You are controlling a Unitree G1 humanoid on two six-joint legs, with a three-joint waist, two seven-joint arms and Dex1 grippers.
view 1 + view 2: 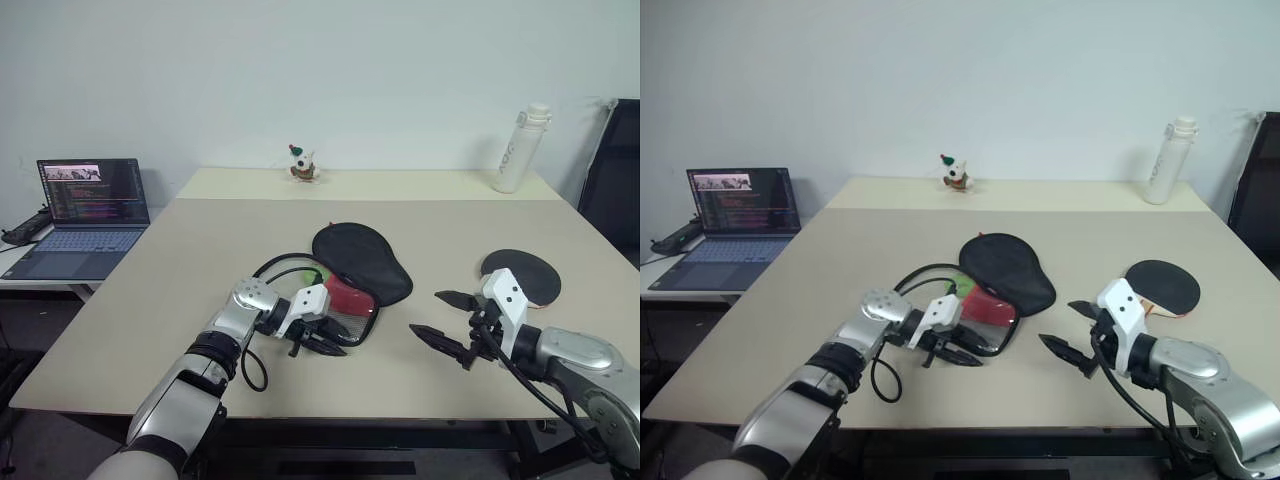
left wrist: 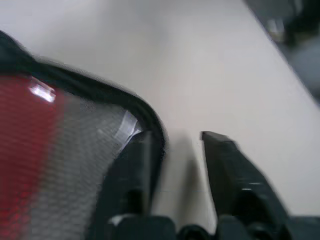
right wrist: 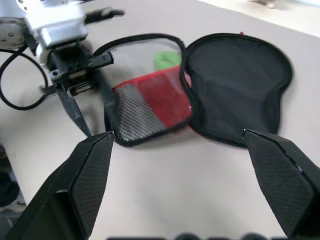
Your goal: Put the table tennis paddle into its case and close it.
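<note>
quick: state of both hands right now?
Left hand: open, at the case edge, holding nothing.
Right hand: wide open, empty.

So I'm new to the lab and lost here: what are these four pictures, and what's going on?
Two pictures come from a camera pair on a humanoid robot's head, looking down over its arms. The other two come from cameras on its wrists, looking along the fingers.

On the table lies the case, unzipped and spread open. The table tennis paddle rests apart from it, further right.

The left end effector sits at the case's edge, fingers apart, one to either side of the rim; whether it grips is unclear. The right end effector hangs wide open, holding nothing.

A bottle and small figurine stand at the back; a laptop sits on a side desk.
</note>
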